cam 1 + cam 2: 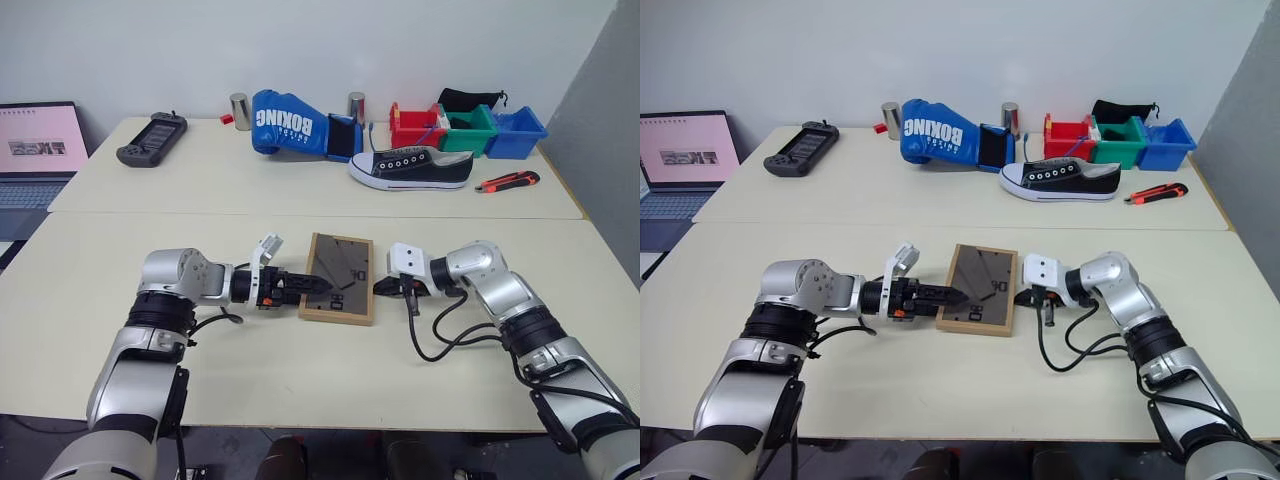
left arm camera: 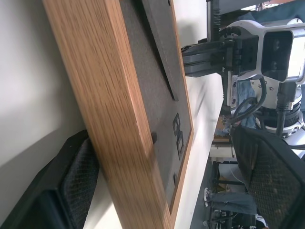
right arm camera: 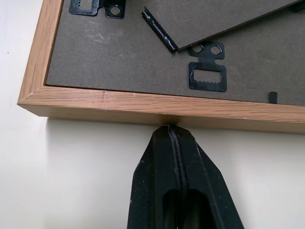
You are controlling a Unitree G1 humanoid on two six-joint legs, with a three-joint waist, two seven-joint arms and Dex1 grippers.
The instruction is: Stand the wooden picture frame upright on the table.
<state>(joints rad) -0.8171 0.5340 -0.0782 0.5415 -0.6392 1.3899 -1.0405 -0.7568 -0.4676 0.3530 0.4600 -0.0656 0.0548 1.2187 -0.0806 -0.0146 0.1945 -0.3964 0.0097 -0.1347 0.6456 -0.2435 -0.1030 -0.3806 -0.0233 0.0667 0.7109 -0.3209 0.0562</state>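
My left end effector (image 1: 318,288), fingers spread wide, straddles the left edge of the wooden picture frame (image 1: 338,277), which lies flat and face down on the near half of the bench (image 1: 300,370), its dark grey back turned up. From my left wrist, one finger (image 2: 66,191) sits low beside the frame's light-wood side while the other (image 2: 271,171) stands off above the back board; neither is pressed against the wood, so I judge this a bracketing of the edge, not a grip. The fold-out stand (image 3: 224,19) shows as a grey flap on the back, its tip slightly lifted from the board; whether it is opened far enough to prop the frame I cannot tell. On the frame's right side my right end effector (image 3: 170,131), fingers pressed together with nothing between them, touches its tip to the outer wooden edge, just where that edge meets the bench. The task, as I read it, is barely begun: both arms are at the frame, one on each side, but the frame has not left the surface. Still ahead, in my judgement, are closing on the edge or levering it up, tipping the frame onto its lower rail, and letting the stand take the weight.
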